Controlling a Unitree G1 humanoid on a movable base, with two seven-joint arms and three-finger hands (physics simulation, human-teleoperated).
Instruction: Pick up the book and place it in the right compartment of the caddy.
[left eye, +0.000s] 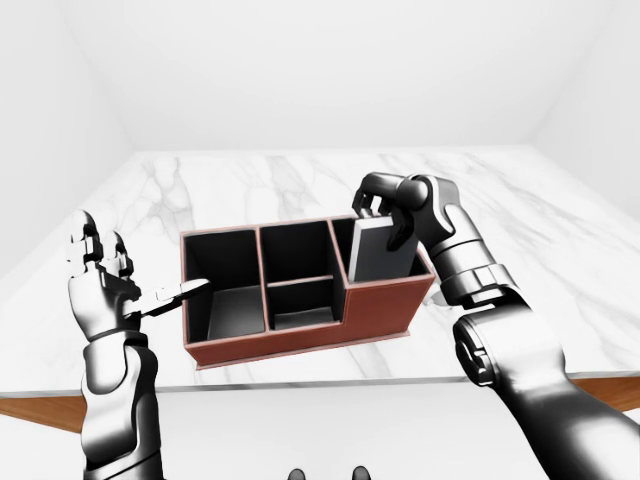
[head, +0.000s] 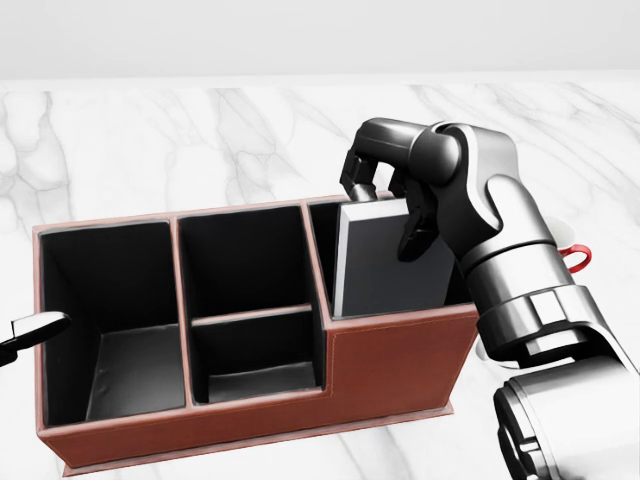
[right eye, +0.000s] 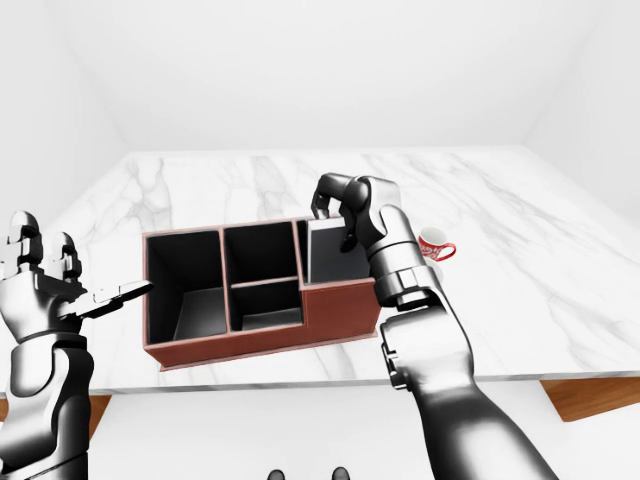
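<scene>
The right hand (head: 385, 190) was closed round the top edge of the grey book (head: 385, 260), which hung below its fingers, upright and slightly tilted, its lower part sunk inside the right compartment of the brown caddy (head: 400, 360). The left hand (left eye: 100, 285) stood open, fingers spread, left of the caddy on the marble table (left eye: 560, 250). A red-and-white mug (right eye: 434, 244) stood beyond the right arm.
</scene>
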